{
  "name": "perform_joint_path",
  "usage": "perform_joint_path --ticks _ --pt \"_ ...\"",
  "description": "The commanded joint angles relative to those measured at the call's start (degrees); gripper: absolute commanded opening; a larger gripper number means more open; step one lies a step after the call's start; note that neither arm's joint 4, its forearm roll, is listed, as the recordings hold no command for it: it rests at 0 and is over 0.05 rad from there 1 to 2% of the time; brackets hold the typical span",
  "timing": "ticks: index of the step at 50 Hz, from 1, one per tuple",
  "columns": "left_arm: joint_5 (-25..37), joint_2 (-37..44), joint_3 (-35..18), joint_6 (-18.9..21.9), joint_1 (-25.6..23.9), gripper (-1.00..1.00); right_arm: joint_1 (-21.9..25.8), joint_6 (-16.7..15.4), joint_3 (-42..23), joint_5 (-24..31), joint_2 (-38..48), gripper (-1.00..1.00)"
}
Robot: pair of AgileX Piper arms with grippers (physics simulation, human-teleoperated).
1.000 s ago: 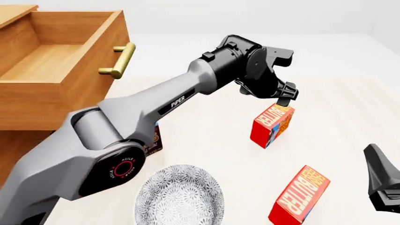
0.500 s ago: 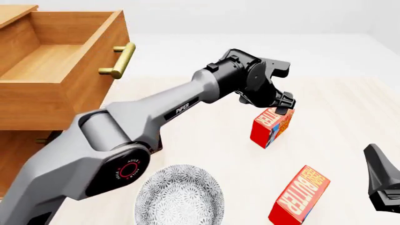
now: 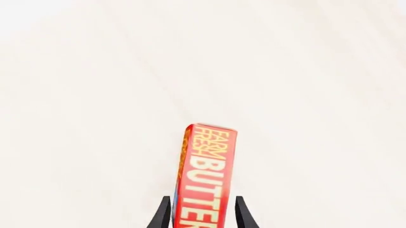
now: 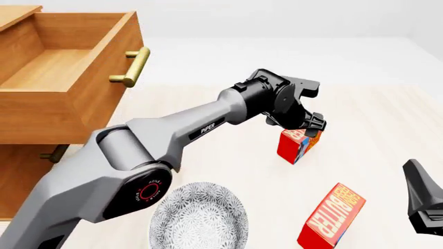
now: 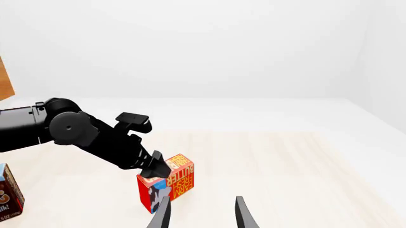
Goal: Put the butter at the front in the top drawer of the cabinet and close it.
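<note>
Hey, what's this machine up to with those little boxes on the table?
The left arm's gripper has reached down over the farther small red butter carton, with one of its black fingers on each side, though a firm grip isn't clear. A second identical carton lies nearer the camera, untouched. The warm brown wooden top drawer stands open and looks empty. The right gripper waits open off to the side, holding nothing.

Your left arm reaches far forward across the table with its wrist bent downward and the left gripper point(image 4: 313, 126) pointing down, fingers point(image 3: 162, 214) parted on both sides of a carton, while your right gripper point(image 5: 201, 213) hangs low with fingers apart.
</note>
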Motion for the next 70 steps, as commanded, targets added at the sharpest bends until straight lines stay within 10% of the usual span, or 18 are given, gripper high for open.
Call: perform_joint_path --ticks 1,50,51,70 --pt "-1.26 0.98 0.67 -0.69 -0.4 1.0 -0.02 0.02 0.06 -0.06 0.0 1.0" --pt "-3.09 7.0 -0.58 -2.68 -0.56 1.0 -0.04 0.03 0.06 -0.07 0.0 1.0" --pt "-3.05 6.97 -0.66 -2.56 -0.39 -1.0 -0.02 0.02 0.06 -0.06 0.0 1.0" --pt "-4.08 -2.91 5.56 -0.31 1.26 -1.0 -0.01 0.02 0.06 -0.06 0.0 1.0"
